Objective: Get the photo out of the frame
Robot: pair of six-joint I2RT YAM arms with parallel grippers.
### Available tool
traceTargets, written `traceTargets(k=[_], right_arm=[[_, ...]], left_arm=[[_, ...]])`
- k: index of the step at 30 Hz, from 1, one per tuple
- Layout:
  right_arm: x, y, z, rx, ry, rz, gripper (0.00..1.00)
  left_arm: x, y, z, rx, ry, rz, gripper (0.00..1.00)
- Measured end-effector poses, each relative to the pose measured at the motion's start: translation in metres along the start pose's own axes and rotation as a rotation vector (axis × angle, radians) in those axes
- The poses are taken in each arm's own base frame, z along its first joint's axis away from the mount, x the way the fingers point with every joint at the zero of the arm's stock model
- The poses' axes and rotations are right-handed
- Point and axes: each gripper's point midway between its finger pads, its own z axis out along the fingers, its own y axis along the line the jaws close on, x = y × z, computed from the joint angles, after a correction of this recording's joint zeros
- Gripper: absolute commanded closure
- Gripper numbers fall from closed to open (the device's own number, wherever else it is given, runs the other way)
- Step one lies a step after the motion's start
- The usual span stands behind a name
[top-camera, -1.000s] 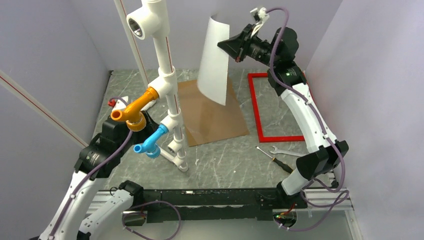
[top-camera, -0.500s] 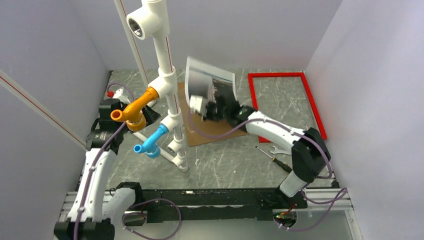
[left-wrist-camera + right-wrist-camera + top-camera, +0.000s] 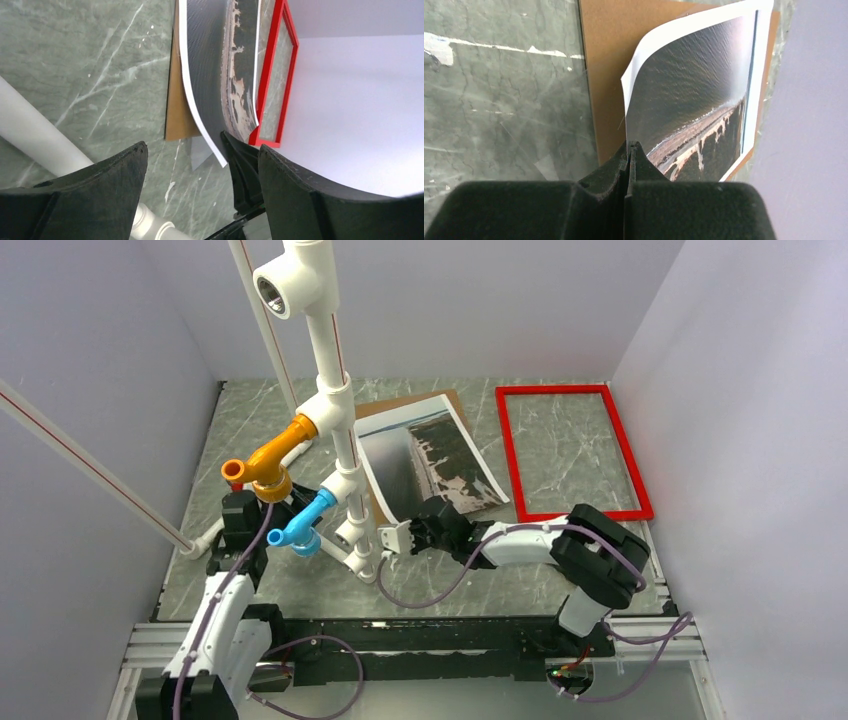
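The photo point(image 3: 425, 455), a grey-and-dark shore print with a pale border, lies face up over the brown backing board point(image 3: 400, 404) in the middle of the table. Its near end curls up. My right gripper point(image 3: 432, 524) is shut on the photo's near edge; the right wrist view shows the jaws point(image 3: 629, 146) pinched on the paper point(image 3: 694, 100). The red frame point(image 3: 634, 460) lies flat at the right, apart from the photo, with bare table inside it. My left gripper point(image 3: 243, 508) is open and empty at the left, behind the pipe stand; its wrist view point(image 3: 200, 165) shows the photo point(image 3: 210, 75) and frame point(image 3: 272, 65) ahead.
A tall white pipe stand point(image 3: 335, 390) with an orange fitting point(image 3: 265, 460) and a blue fitting point(image 3: 305, 520) rises left of the photo. A thin white rod point(image 3: 90, 465) leans at the far left. Pale walls close in the table on three sides.
My right arm has swung the photo down from upright and laid it face up on the backing board, drawing back toward the near edge. My left arm has lowered its gripper beside the pipe stand.
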Motion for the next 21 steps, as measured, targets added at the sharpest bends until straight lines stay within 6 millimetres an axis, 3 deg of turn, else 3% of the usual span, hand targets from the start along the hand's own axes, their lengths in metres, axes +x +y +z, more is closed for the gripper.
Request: traceTargets(k=[7, 11, 15, 17, 18, 19, 20, 21], right_arm=[[-0.008, -0.008, 0.008, 0.078, -0.038, -0.025, 1.00], [-0.003, 0.000, 0.017, 0.071, -0.028, -0.025, 1.00], [0.003, 0.009, 0.014, 0.069, -0.026, -0.019, 0.92], [0.006, 0.015, 0.010, 0.064, -0.024, -0.011, 0.79], [0.007, 0.016, 0.007, 0.065, -0.025, -0.002, 0.62], [0.007, 0.017, 0.003, 0.067, -0.029, 0.009, 0.28], [0.007, 0.018, -0.001, 0.072, -0.033, 0.022, 0.04], [0.006, 0.017, -0.004, 0.077, -0.040, 0.037, 0.01]], left_arm=[[-0.006, 0.006, 0.025, 0.016, 0.011, -0.073, 0.20], [-0.018, 0.012, 0.040, -0.005, -0.015, -0.071, 0.20], [-0.028, 0.013, 0.053, -0.007, -0.062, -0.046, 0.20], [-0.027, 0.013, 0.061, -0.008, -0.073, -0.018, 0.20], [-0.025, 0.012, 0.065, -0.009, -0.074, -0.005, 0.20], [-0.024, 0.011, 0.069, -0.010, -0.076, 0.006, 0.19], [-0.023, 0.011, 0.073, -0.010, -0.081, 0.014, 0.19], [-0.023, 0.010, 0.075, -0.010, -0.085, 0.022, 0.19]])
